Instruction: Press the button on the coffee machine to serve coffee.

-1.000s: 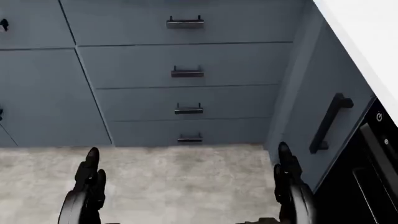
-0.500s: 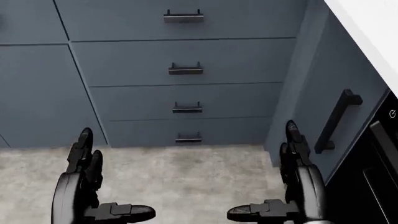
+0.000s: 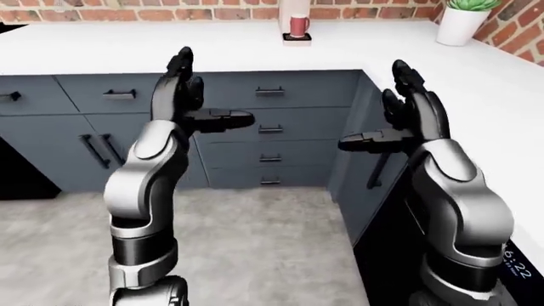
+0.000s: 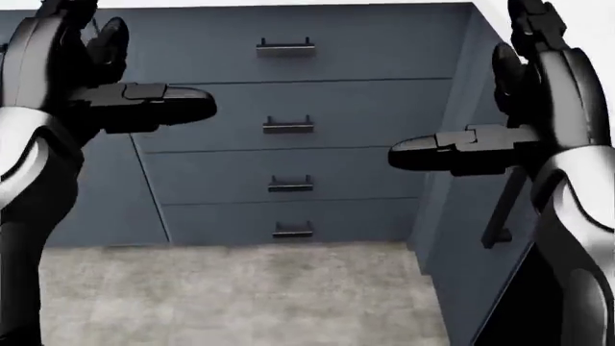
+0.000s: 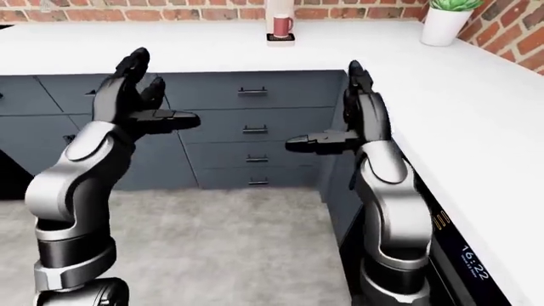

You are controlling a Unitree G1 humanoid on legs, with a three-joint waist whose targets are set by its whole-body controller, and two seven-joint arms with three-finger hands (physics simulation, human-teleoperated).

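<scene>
The coffee machine (image 3: 294, 9) stands at the top of the left-eye view on the white counter (image 3: 127, 48), against the brick wall; only its lower part shows. A red mug (image 3: 299, 26) sits on its base. No button can be made out. My left hand (image 3: 208, 89) is raised, open and empty, fingers up and thumb out, well short of the counter edge. My right hand (image 3: 378, 105) is raised the same way, open and empty, near the counter's corner. Both hands fill the upper sides of the head view, left hand (image 4: 144, 101) and right hand (image 4: 461, 151).
Blue-grey drawers (image 3: 270, 127) with black handles run under the counter, which turns along the view's right. A potted plant (image 3: 463, 22) stands at the top right. A black appliance with a clock (image 5: 472, 261) is at the right. Grey floor (image 3: 255, 242) lies between.
Both arms have risen from the bottom of the head view to its upper sides, hands still open. The picture has shifted slightly downward, so the camera moved a little.
</scene>
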